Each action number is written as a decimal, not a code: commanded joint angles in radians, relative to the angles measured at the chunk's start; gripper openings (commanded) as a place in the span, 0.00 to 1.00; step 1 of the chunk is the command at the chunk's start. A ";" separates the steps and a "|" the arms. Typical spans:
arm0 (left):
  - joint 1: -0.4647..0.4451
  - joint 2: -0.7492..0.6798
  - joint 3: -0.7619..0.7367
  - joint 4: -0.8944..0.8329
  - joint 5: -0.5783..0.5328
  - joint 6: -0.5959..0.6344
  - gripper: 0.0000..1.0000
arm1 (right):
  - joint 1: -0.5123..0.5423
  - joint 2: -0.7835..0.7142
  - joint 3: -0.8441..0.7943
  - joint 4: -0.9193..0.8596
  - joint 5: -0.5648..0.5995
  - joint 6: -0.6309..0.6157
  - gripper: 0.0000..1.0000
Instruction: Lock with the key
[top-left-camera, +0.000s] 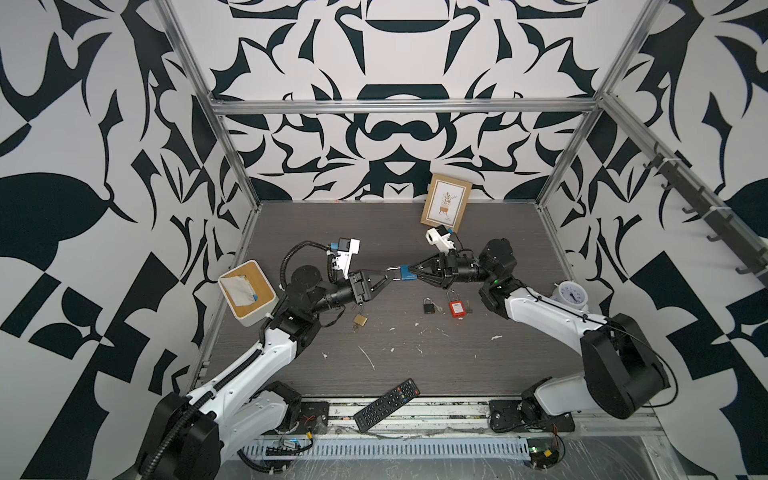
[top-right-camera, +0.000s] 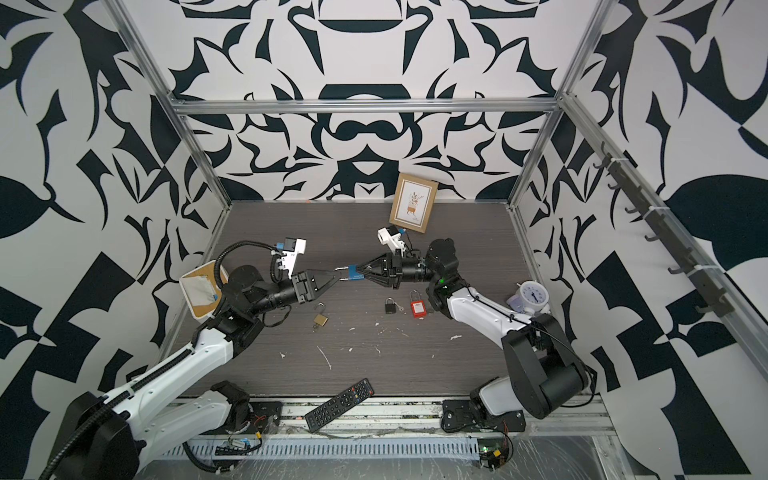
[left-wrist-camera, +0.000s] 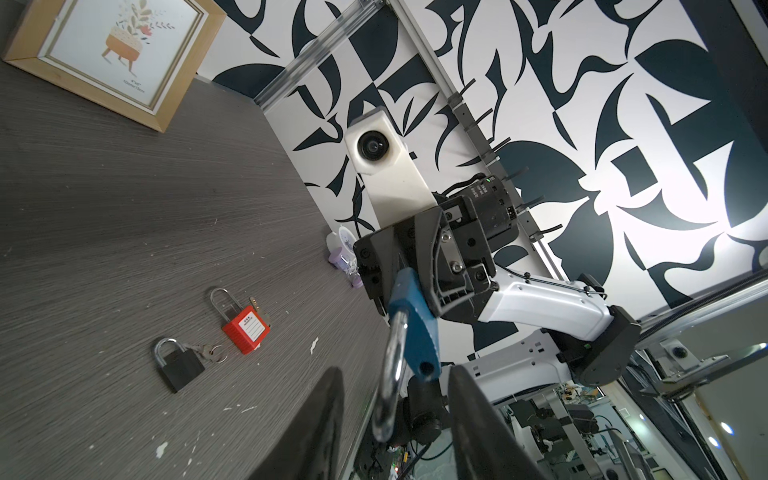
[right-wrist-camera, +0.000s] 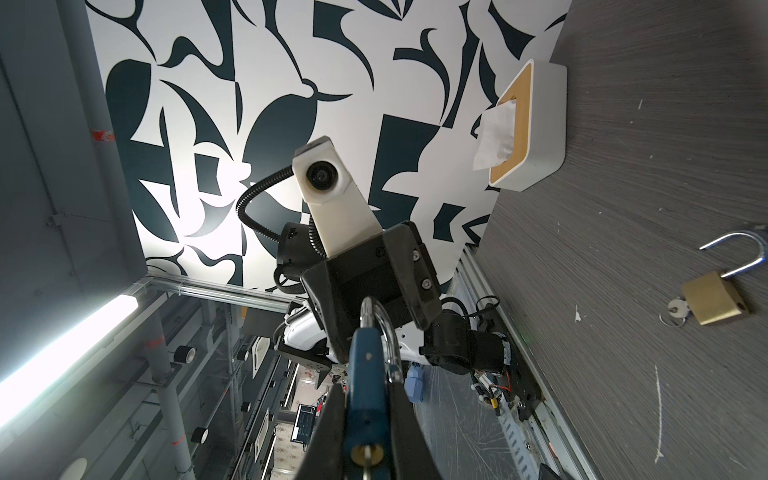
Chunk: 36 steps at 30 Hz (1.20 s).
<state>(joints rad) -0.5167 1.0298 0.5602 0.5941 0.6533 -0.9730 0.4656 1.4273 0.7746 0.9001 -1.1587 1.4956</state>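
Clamping blue padlock (left-wrist-camera: 415, 328), R gripper (top-left-camera: 414, 274) presents it; L gripper (top-left-camera: 390, 274), jaws apart, straddles open shackle (left-wrist-camera: 392, 365); key (right-wrist-camera: 366, 460) in, not locked yet.

Blue padlock (right-wrist-camera: 365, 395), silver shackle (right-wrist-camera: 384, 328), between black fingers (right-wrist-camera: 409, 440); beyond them — a brass padlock (right-wrist-camera: 715, 303) on dark grey wood-grain table (right-wrist-camera: 623, 208); walls (right-wrist-camera: 353, 83) white with navy swirling shapes.
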 joint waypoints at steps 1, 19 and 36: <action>-0.007 0.016 0.023 0.068 0.016 -0.024 0.42 | 0.005 -0.042 0.023 -0.013 0.002 -0.066 0.00; -0.016 0.005 0.002 0.058 0.046 -0.046 0.33 | 0.004 -0.079 0.080 -0.233 0.019 -0.233 0.00; -0.031 -0.017 -0.027 0.060 0.042 -0.059 0.26 | 0.005 -0.094 0.094 -0.299 0.052 -0.299 0.00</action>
<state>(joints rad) -0.5400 1.0420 0.5430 0.6201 0.6739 -1.0252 0.4698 1.3746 0.8196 0.5953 -1.1423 1.2423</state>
